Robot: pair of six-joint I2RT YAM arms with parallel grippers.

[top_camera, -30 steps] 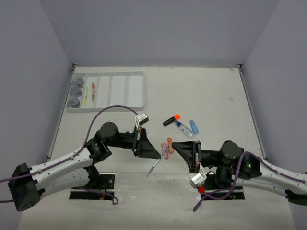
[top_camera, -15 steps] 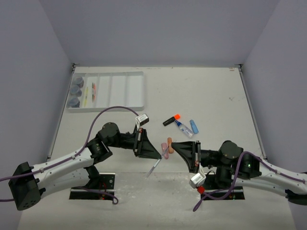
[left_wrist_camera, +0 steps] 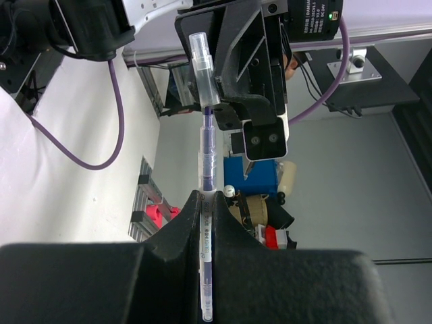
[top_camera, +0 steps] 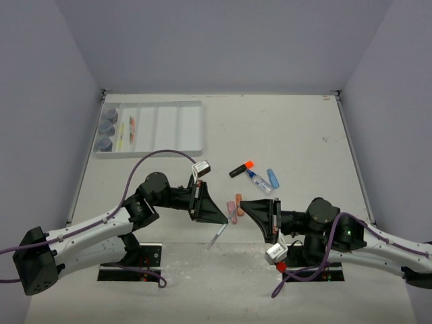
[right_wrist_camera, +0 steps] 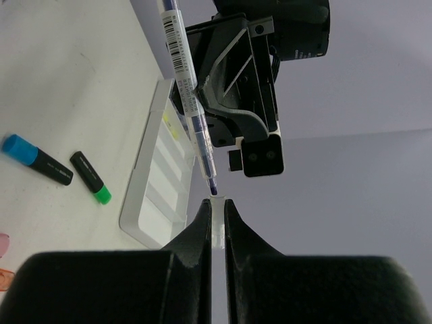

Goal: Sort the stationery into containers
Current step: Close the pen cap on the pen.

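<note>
My left gripper (top_camera: 224, 219) (left_wrist_camera: 208, 200) is shut on a thin clear pen (left_wrist_camera: 206, 162) (top_camera: 217, 236) with a purple tip, held well above the table's near middle. My right gripper (top_camera: 242, 203) (right_wrist_camera: 217, 204) faces it, shut on the pen's clear cap (right_wrist_camera: 217, 217) (left_wrist_camera: 200, 61). In the right wrist view the pen (right_wrist_camera: 190, 101) has its tip just above the cap's mouth. The white divided tray (top_camera: 182, 128) (right_wrist_camera: 156, 196) lies at the far left with three grey-blue pots (top_camera: 106, 127) and thin pens (top_camera: 125, 132) inside.
Between the grippers lie a pink eraser (top_camera: 232, 211) and an orange eraser (top_camera: 239, 200). Farther back are an orange-capped highlighter (top_camera: 240, 169), a glue bottle (top_camera: 258, 181) and a blue eraser (top_camera: 273, 178). A blue-capped highlighter (right_wrist_camera: 35, 159) and a green-capped one (right_wrist_camera: 90, 178) lie near the tray.
Both grippers have edged slightly toward each other, bringing the pen tip closer to the cap. Both grips are unchanged.
</note>
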